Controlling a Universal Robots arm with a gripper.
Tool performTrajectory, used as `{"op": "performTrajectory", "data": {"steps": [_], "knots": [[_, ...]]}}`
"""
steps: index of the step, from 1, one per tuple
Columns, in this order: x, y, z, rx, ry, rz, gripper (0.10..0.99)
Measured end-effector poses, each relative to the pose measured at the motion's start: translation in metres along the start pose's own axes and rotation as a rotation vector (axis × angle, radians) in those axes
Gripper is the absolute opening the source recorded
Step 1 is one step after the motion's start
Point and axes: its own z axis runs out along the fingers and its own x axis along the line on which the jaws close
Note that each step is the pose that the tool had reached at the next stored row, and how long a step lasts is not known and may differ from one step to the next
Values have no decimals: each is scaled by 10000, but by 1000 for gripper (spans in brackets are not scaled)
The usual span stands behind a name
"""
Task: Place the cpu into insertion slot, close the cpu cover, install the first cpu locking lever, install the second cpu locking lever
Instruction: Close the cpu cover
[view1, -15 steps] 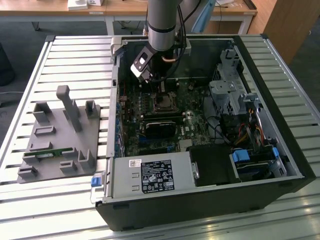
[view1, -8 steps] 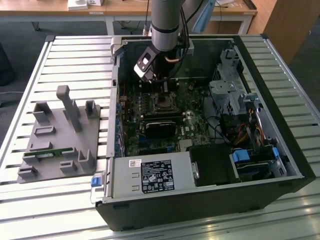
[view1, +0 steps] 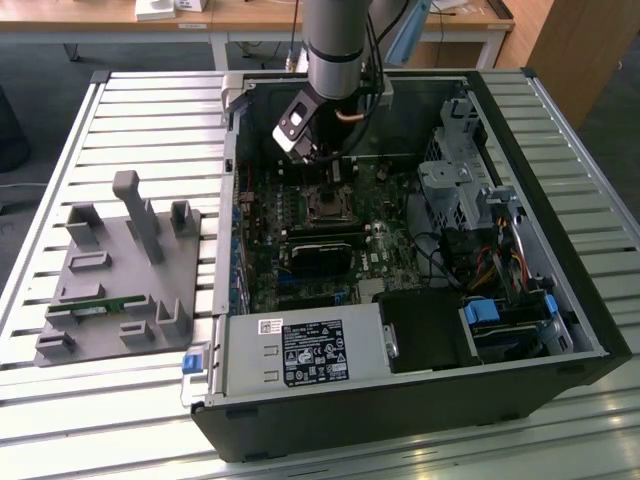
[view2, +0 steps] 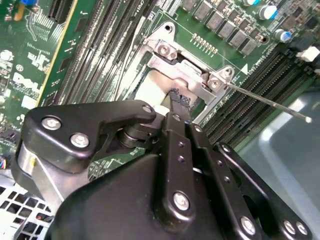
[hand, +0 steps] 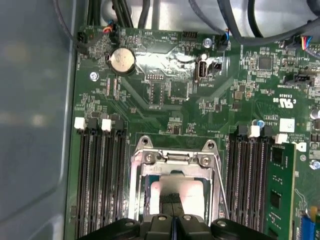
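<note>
My gripper (hand: 172, 199) is shut, its black fingertips (view2: 181, 100) pressed together with nothing between them. They hang just over the cpu (hand: 192, 192), whose dull silver top shows in the socket; whether they touch it I cannot tell. The cpu sits in the insertion slot (view1: 325, 207) in the middle of the green motherboard. The cpu cover (hand: 175, 159), a silver metal frame (view2: 185, 67), lies around the chip with the chip showing through its window. A thin locking lever (view2: 270, 102) sticks out free from the frame's corner. In the exterior view the gripper (view1: 335, 168) is inside the open case.
Long black memory slots (hand: 100, 170) flank the socket, with a green memory card (hand: 280, 190) on one side. A coin battery (hand: 122, 61) and cables lie beyond. The power supply (view1: 290, 350) and drive cage (view1: 460, 185) crowd the case. A grey fixture plate (view1: 120, 270) sits outside, at the exterior view's left.
</note>
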Motion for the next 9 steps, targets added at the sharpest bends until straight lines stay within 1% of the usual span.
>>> {"op": "performTrajectory", "data": {"steps": [2,3,9], "knots": [[-1,0,-32,2,-3,-1,106],[0,-4,-33,0,0,-1,106],[4,-100,-34,0,-1,-1,106]]}}
